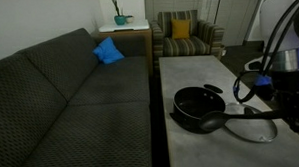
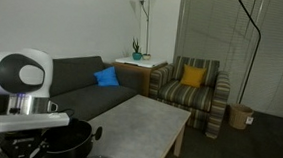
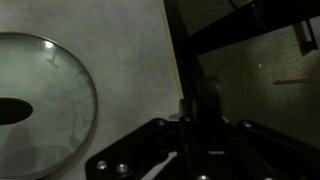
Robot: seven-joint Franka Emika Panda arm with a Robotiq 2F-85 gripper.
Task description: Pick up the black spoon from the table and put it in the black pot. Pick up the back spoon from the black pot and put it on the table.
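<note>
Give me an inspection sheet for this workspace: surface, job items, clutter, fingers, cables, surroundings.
Surface: table, light grey top, no spills seen.
Job's things: black pot upright on the table. A slim dark shape running from its rim toward the arm is the black spoon.
Clutter: glass lid flat on the table beside the pot.
Grippers: gripper fingers shut, near the table's edge. They pinch the spoon.
Cables: cable loop hanging by the wrist.
Surroundings: sofa with blue cushion, and an armchair.
</note>
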